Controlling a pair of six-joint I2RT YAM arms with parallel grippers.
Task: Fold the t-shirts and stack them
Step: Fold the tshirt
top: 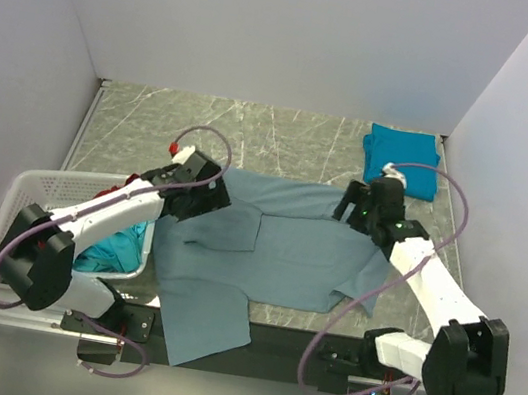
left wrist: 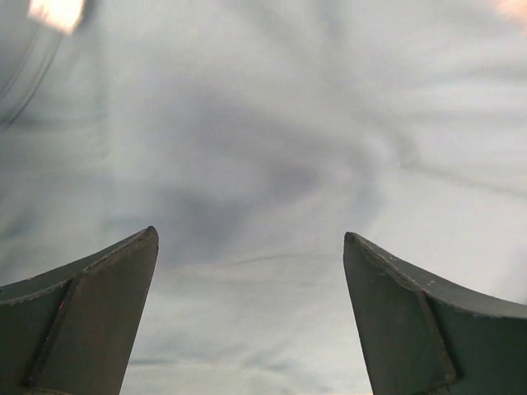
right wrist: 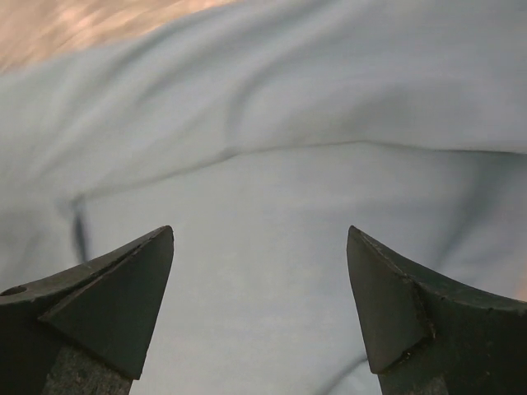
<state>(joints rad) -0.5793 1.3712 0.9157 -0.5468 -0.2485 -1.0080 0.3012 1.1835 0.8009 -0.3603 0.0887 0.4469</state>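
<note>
**Both pincers spread above the grey-blue shirt**

At your far left, the white lattice laundry basket (top: 34, 192) sits at the left edge of the dark marbled tabletop (top: 254, 135). A turquoise t-shirt (top: 118, 249) lies bunched inside it.

The left arm reaches across the basket, and the left pincer (top: 206, 194) hangs over the far-left corner of the grey-blue t-shirt (top: 280, 251). In the left wrist view you see that pincer (left wrist: 251, 239) spread wide, its 2 fingers (left wrist: 90, 321) well apart with nothing between them. Creased grey-blue cloth (left wrist: 272, 148) fills the picture close below. You cannot tell whether the tips touch it.

The grey-blue t-shirt lies opened out across the middle of the tabletop, between the 2 arms. Its near-left part runs over the dark strip at the near edge.

Further right, the right pincer (top: 347, 207) hangs over the shirt's far-right corner. The right wrist view shows it (right wrist: 259, 230) spread as well, holding nothing, with softly folded grey-blue cloth (right wrist: 272, 123) just beneath.

At the far right, 1 teal-blue t-shirt (top: 403, 156) lies folded in a neat rectangle near the back wall, apart from the grey-blue one.
</note>
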